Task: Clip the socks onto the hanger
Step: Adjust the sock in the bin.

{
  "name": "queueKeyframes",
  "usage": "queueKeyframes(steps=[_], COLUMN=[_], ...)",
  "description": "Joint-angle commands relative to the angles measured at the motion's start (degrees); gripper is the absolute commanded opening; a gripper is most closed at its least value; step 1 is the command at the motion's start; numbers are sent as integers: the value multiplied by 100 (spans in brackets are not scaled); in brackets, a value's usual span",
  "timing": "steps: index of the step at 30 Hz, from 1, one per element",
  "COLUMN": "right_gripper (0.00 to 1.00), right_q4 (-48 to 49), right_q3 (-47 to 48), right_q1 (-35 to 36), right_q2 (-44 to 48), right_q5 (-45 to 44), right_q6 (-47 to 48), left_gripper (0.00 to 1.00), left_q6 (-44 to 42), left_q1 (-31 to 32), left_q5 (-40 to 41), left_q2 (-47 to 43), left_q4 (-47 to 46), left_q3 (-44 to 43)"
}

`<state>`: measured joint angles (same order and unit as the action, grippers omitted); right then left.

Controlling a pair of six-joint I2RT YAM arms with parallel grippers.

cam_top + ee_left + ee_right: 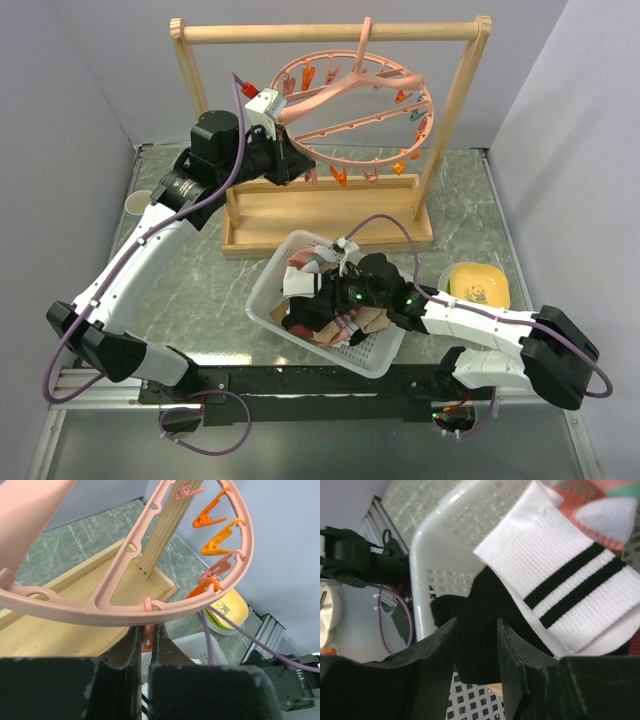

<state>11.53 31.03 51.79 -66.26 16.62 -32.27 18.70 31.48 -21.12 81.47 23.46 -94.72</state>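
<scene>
Hanger (75, 611) of smooth, glossy salmon plastic; rack (330, 33) of pale matt wood; basket (450, 535) of white perforated plastic; striped sock (540, 550) of ribbed cloth.

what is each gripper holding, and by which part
Left gripper is shut on a small pink plastic clip hanging under the round salmon-pink ring hanger. Right gripper holds nothing: jaws apart around a black fabric sock in the white mesh basket.
</scene>
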Motion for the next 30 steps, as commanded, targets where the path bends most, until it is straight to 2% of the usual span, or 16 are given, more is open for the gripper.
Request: queueKeyframes(steps=[1, 10, 21, 27, 30], right_gripper=[44, 44, 45, 55, 57], right_q4=[262, 192, -212, -713, -749], right_q3=[220, 132, 184, 167, 62], right_q1=[33, -2, -152, -204, -274], right_q2=[-186, 25, -361, -344, -169], right_q5=[-71, -1063, -1205, -1565, -1653], right_q6=[-113, -270, -464, -578, -605], left_gripper=[1, 1, 2, 2, 2], left_q6=[-77, -77, -77, -68, -59], left_q1=[24, 24, 33, 24, 33], left_q5=[-59, -67, -76, -102, -137], left_q2=[-193, -255, -281, -272, -272], left_q4=[-26, -17, -17, -26, -26], left_q3=[-20, 23, -3, -12, -12])
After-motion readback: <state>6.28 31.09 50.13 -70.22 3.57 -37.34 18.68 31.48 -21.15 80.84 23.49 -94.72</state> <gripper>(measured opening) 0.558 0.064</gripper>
